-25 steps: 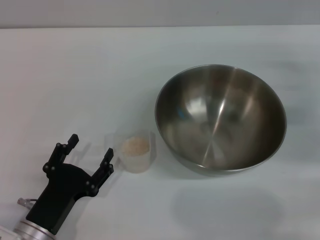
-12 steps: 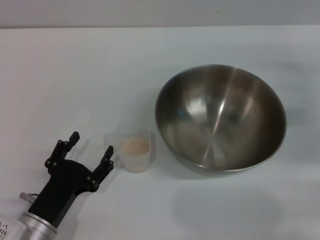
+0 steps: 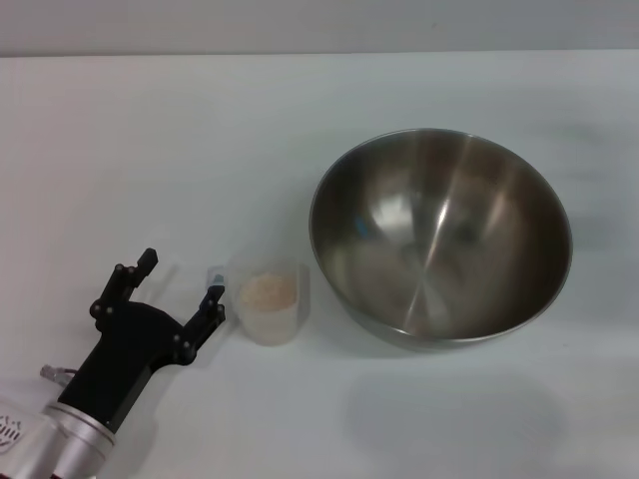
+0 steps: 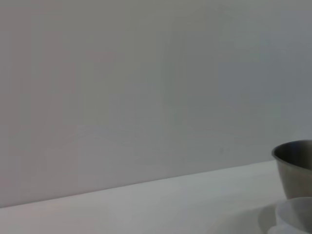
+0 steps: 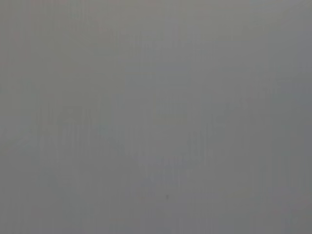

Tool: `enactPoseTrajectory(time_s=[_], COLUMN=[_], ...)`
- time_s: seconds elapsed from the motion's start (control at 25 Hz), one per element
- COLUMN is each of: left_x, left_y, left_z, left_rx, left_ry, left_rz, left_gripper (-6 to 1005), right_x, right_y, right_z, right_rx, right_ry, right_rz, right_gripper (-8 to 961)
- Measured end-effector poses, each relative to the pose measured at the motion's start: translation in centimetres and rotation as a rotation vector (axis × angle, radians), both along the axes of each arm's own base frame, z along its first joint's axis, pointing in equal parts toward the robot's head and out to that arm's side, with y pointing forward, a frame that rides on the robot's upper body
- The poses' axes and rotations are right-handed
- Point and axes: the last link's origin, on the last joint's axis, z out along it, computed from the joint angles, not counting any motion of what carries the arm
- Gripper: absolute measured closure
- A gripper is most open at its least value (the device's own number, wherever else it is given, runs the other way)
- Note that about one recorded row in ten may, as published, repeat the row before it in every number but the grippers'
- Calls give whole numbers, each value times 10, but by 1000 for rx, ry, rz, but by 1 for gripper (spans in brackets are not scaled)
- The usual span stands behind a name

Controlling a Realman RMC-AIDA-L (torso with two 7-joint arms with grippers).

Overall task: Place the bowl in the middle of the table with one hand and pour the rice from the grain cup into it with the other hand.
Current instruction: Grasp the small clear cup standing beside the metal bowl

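A large stainless-steel bowl [image 3: 440, 238] stands on the white table [image 3: 200, 150], right of centre, and looks empty. The small frosted grain cup [image 3: 270, 299] stands just left of it, upright, with a heap of beige rice [image 3: 269, 290] inside and its small tab pointing left. My left gripper [image 3: 180, 280] is open, low over the table just left of the cup, one fingertip [image 3: 213, 298] close to the cup's tab. The left wrist view shows the bowl's side [image 4: 295, 165] and the cup's rim [image 4: 295, 217]. The right gripper is out of view.
The table's far edge [image 3: 319, 53] meets a grey wall. Bare tabletop lies left of, behind and in front of the bowl. The right wrist view shows only plain grey.
My left gripper has moved slightly forward and right, so its right fingertip now lies closer to the cup's tab. The cup and the bowl have not moved.
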Motion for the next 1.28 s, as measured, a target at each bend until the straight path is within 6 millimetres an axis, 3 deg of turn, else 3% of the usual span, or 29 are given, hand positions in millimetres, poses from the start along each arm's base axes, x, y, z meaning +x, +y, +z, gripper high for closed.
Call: enactPoseTrajectory(time_s=[0.52, 0.76, 0.96, 1.28], left_x=[2, 2, 4, 6], left_y=[14, 16, 18, 20], left_z=[1, 2, 2, 0], left_rx=[15, 21, 19, 8], left_ry=[1, 0, 1, 1], left_rz=[12, 12, 4, -1], left_gripper=[165, 332, 572, 759], right_x=[-2, -3, -4, -4], right_y=[3, 4, 4, 4], right_z=[1, 2, 2, 2], right_rx=[0, 2, 4, 6], right_ry=[-2, -1, 0, 1], right_rz=[6, 10, 12, 14], right_gripper=[534, 533, 533, 534])
